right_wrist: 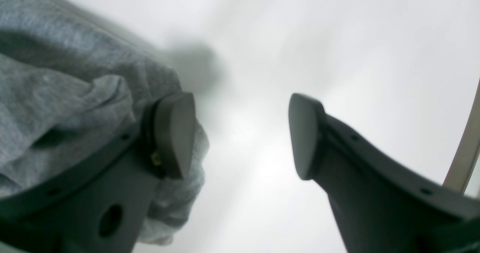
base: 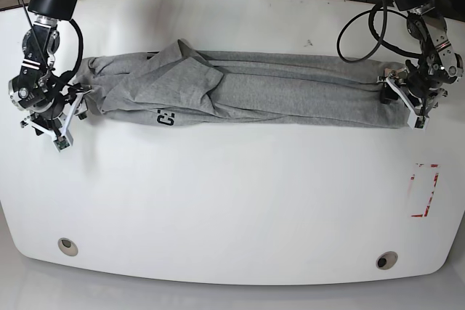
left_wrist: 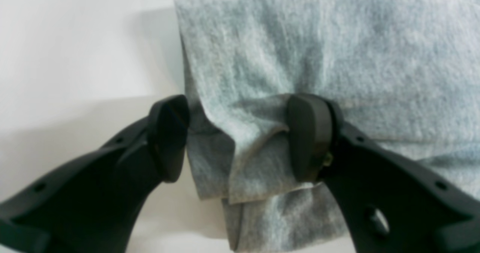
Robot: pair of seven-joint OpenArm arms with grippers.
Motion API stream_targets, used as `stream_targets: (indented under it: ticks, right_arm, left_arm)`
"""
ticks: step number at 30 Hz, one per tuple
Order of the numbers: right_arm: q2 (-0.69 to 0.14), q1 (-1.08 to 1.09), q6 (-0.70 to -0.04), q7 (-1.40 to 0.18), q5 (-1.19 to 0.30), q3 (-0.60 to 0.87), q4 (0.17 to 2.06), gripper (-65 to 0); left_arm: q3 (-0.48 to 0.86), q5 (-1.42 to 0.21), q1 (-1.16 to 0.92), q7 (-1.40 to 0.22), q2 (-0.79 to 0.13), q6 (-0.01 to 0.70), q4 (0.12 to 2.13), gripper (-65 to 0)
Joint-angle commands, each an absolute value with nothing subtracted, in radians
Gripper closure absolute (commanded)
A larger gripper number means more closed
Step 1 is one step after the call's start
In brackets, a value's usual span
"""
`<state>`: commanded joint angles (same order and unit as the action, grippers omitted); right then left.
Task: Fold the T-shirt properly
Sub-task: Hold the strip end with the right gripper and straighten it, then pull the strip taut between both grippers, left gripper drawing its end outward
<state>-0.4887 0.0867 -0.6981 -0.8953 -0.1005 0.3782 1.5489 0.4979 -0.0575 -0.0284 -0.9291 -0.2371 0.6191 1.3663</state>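
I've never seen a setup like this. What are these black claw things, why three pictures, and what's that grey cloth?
The machine is a robot with two arms over a white table. One picture looks down on the whole scene; the other two come from small cameras on each wrist, looking out past that arm's claw.

The grey cloth is a T-shirt, folded into a long band across the table, a bit of black print showing.

The left gripper is open, with a fold of the shirt's end between its fingers. The right gripper is open too, at the other end; the cloth lies beside one finger and nothing sits in the gap.
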Motion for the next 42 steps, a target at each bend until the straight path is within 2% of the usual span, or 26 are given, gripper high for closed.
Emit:
stream_targets:
  ticks: [3,10,20,22,24,26,28,29,30,36,42]
  right_arm:
    - [-0.479,0.087,-0.698,-0.906,-0.101,0.377,1.584,-37.3]
    - [-0.374,0.087,-0.698,-1.024,-0.101,0.378,1.716,-37.3]
    - [-0.154,0.053,-0.698,-1.19,-0.094,0.381,1.911,-36.5]
    - [-0.125,0.031,-0.698,-1.193,-0.093,0.378,1.942,-33.3]
    - [-0.104,0.012,-0.698,-1.193,-0.093,0.375,1.962,-27.0]
    - [-0.094,-0.004,-0.698,-1.193,-0.094,0.377,1.963,-19.2]
    - [-0.093,-0.019,-0.698,-1.193,-0.094,0.38,1.96,-7.5]
    - [-0.093,-0.021,-0.698,-1.193,-0.094,0.38,1.959,-5.4]
    - [-0.093,-0.025,-0.698,-1.19,-0.093,0.38,1.949,0.0]
    - [-0.12,-0.041,-0.698,-1.136,-0.097,0.38,1.863,-2.1]
    - [-0.171,-0.036,-0.698,-1.003,-0.094,0.374,1.667,-2.2]
  left_arm:
    - [0.498,-0.058,-0.028,-0.929,-0.237,0.619,1.366,-39.0]
    - [0.501,-0.058,-0.03,-0.929,-0.24,0.621,1.366,-39.0]
    - [0.501,-0.058,-0.03,-0.929,-0.237,0.619,1.366,-39.0]
    - [0.499,-0.058,-0.028,-0.929,-0.237,0.619,1.366,-39.0]
    - [0.499,-0.058,-0.028,-0.929,-0.237,0.619,1.366,-39.0]
    - [0.499,-0.058,-0.028,-0.929,-0.237,0.618,1.366,-39.0]
    - [0.499,-0.058,-0.028,-0.929,-0.237,0.618,1.366,-39.0]
    - [0.499,-0.058,-0.028,-0.929,-0.237,0.618,1.366,-39.0]
    - [0.501,-0.058,-0.028,-0.929,-0.237,0.618,1.366,-39.0]
    - [0.503,-0.058,-0.028,-0.929,-0.237,0.619,1.366,-39.0]
    - [0.504,-0.058,-0.03,-0.929,-0.236,0.619,1.366,-39.0]
